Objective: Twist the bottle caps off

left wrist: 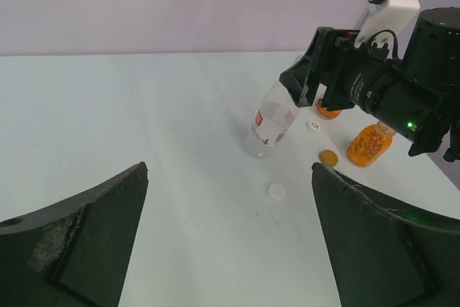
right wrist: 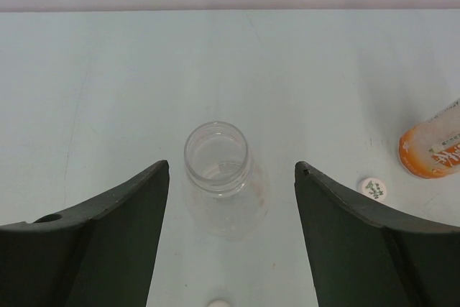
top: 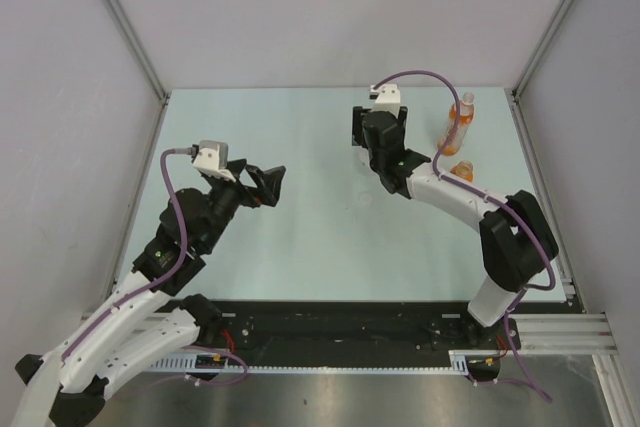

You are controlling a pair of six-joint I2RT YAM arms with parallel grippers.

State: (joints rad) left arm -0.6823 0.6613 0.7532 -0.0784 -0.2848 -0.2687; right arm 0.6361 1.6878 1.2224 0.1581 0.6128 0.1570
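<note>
The clear bottle (right wrist: pixel 219 177) stands with its mouth uncapped between the open fingers of my right gripper (right wrist: pixel 231 170), which do not touch it. It also shows in the left wrist view (left wrist: pixel 273 120), under the right gripper (left wrist: pixel 305 88). Three caps lie on the table: a white one (left wrist: pixel 275 193), an orange one (left wrist: pixel 328 157) and a printed white one (left wrist: pixel 313 126), which also shows in the right wrist view (right wrist: pixel 372 189). The tall orange bottle (top: pixel 460 125) and the squat orange bottle (top: pixel 462 171) stand to the right. My left gripper (top: pixel 272 182) is open and empty.
The right arm (top: pixel 450 192) curves in front of the two orange bottles. Grey walls enclose the pale green table (top: pixel 300 127) on three sides. A black rail (top: pixel 330 327) runs along the near edge.
</note>
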